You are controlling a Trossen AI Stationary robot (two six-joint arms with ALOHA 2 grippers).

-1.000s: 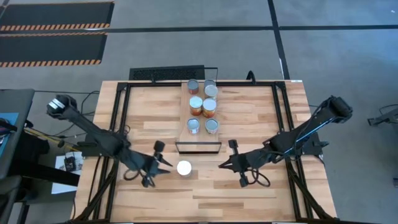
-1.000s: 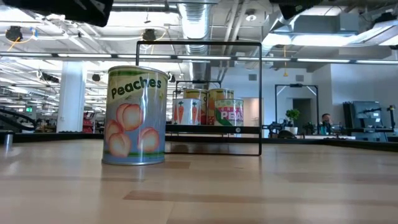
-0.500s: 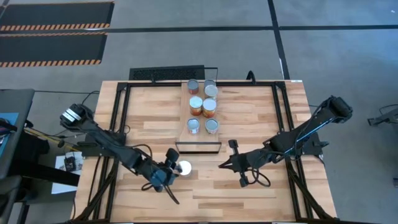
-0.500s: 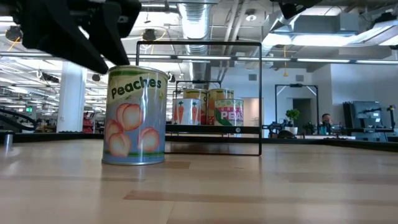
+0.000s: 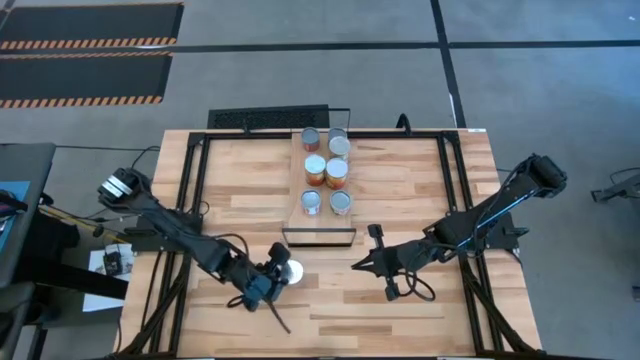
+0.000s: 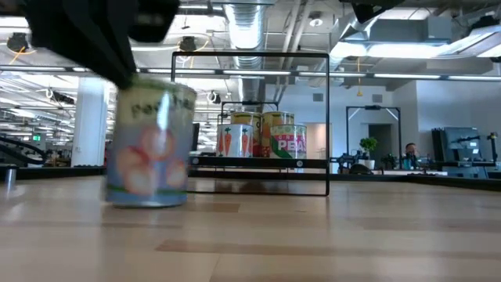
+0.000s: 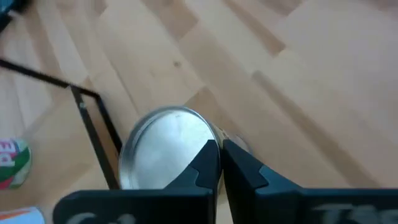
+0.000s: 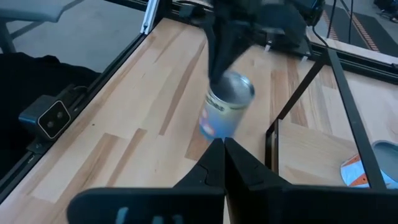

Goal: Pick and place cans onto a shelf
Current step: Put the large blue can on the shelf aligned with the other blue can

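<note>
A peaches can with a silver top stands on the tabletop in front of the shelf's near end; it looks tilted in the right wrist view. My left gripper is shut at the edge of that top, with the can outside its fingers. The shelf, a light plank in a black frame, carries several cans standing on their bases. My right gripper hangs shut above the table to the right of the can, with nothing in it. My left gripper presses its shut fingertips against the rim of the can's top, on one side of it. The fingers slant down from the table's near left. The can leans under them, and its base still meets the table.
Black frame bars run along the table's left and right sides. Bare wooden tabletop lies near the front edge. A dark keyboard-like object sits at the far edge behind the shelf.
My left gripper has come down and toward the table's right onto the peaches can, then shut beside its top instead of around it. The can has been nudged toward the table's left and tipped; it shows blurred in the low view.
</note>
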